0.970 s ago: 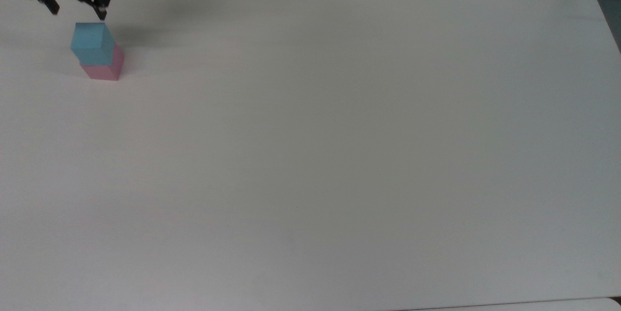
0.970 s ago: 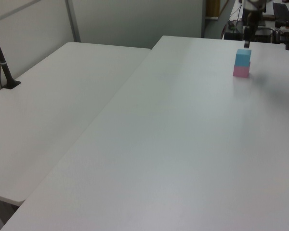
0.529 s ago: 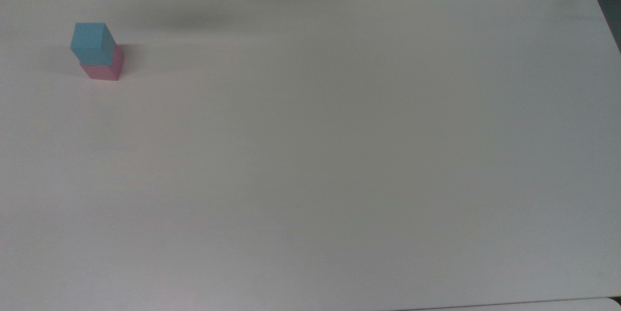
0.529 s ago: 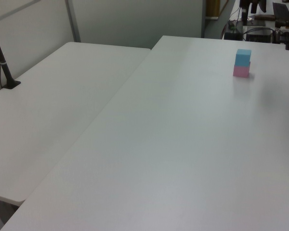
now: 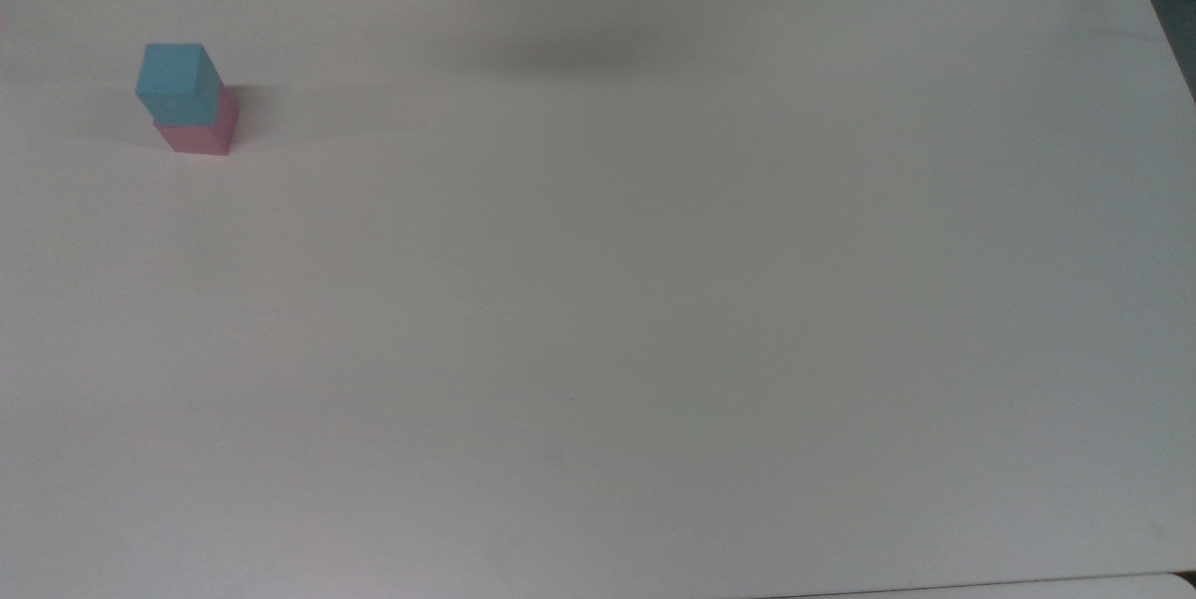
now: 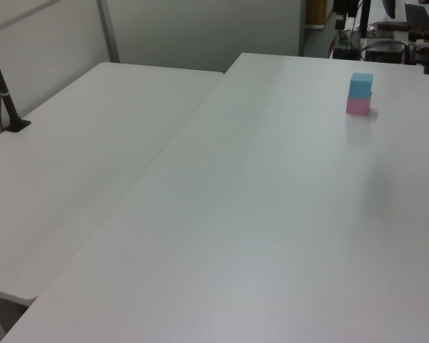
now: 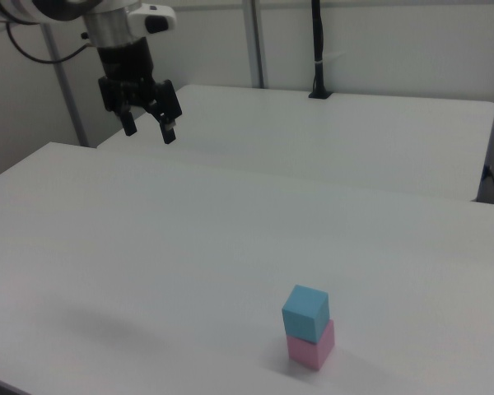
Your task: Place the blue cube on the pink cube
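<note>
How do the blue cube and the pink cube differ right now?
The blue cube is sky blue; the pink cube is pale pink. The blue cube sits on top, while the pink cube rests on the table. The blue cube is turned slightly off the pink cube's edges. Both look about the same size, plain and matte.

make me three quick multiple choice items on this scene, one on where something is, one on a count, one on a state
1. Where does the blue cube sit?
A. on top of the pink cube
B. beside the pink cube on the table
C. held in the pincer

2. How many cubes are on the table?
A. one
B. two
C. four

3. What state is the pincer in?
A. shut on the blue cube
B. shut on the pink cube
C. open and holding nothing

Answers:
1. A, the right view shows blue stacked on pink, slightly turned.
2. B, one blue and one pink.
3. C, in the right view its fingers are spread, raised far from the stack.
</note>
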